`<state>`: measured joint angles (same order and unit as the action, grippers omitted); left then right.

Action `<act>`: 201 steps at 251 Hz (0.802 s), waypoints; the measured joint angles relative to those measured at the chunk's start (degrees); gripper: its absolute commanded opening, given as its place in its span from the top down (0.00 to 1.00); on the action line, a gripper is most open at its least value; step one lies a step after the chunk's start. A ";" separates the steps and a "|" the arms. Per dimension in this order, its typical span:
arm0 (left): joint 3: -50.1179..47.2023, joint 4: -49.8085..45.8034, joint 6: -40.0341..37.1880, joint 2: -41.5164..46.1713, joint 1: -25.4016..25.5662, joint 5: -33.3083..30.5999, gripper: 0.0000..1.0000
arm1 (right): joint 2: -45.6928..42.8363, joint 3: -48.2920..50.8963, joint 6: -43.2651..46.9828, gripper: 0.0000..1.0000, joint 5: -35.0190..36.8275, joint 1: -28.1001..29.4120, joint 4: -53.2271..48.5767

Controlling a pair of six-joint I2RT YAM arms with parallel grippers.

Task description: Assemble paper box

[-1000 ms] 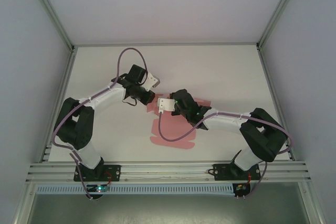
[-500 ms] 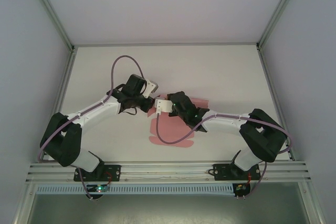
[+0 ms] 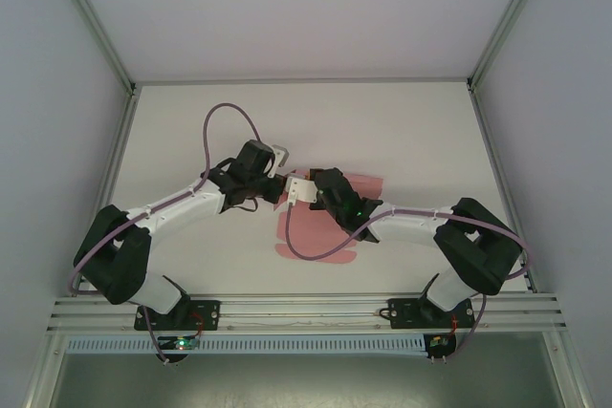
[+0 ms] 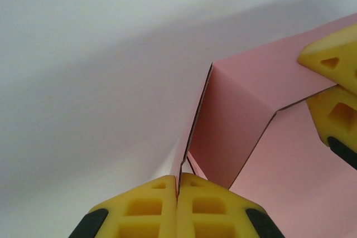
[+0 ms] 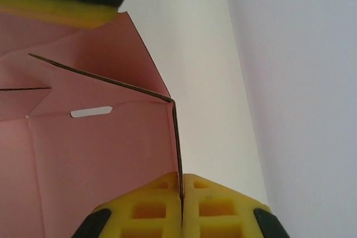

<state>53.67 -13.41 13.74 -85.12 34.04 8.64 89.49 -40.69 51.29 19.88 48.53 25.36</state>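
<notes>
We are mid-fold on the pink thin-card die-cut sheet (image 3: 316, 236), lying mid-table on the white tabletop (image 3: 191, 131), its far-left flaps raised. Our left gripper (image 4: 178, 185) pinches one upright panel edge, our right gripper (image 5: 181, 185) another (both clamped tight on card). Next, we judge, the walls must swing together squarely. We read no writing.

paper box (image 3: 320, 236) on table (image 3: 411, 131) ctr, L gripper (image 4: 178, 181) at its rear-left edge (R gripper (image 5: 182, 187) just beside)

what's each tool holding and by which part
Both hold the paper box: the left tool pinches the edge of a raised flap, the right tool the edge of another upright panel.
</notes>
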 measured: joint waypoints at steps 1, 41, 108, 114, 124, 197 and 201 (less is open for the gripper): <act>-0.02 0.00 0.04 0.00 0.00 -0.02 0.97 | 0.00 0.00 0.00 1.00 0.00 0.00 0.00; 0.02 0.17 0.98 -0.46 0.46 -0.13 0.98 | 0.00 0.61 0.13 1.00 -0.02 -0.02 0.70; -0.42 -1.11 -1.09 1.55 3.13 -5.95 1.00 | -2.21 4.02 4.74 1.00 -1.16 -0.15 4.52; -0.57 -1.29 -1.49 2.10 3.41 -6.21 1.00 | -2.78 4.33 5.64 1.00 -1.66 -0.17 4.70; -0.63 -1.88 -2.03 3.02 3.89 -6.97 1.00 | -3.74 4.66 6.75 1.00 -2.34 -0.17 4.74; -0.63 -3.06 -3.28 4.13 3.72 -3.89 1.00 | -7.08 6.03 19.39 1.00 -3.50 0.37 1.60; -0.63 -3.10 -3.28 4.13 3.58 -3.39 1.00 | -7.08 6.03 19.93 1.00 -3.23 0.39 1.62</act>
<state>53.04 -16.51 10.46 -80.99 37.63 5.26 82.41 -34.65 71.22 16.64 48.93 26.98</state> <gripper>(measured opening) 0.056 0.049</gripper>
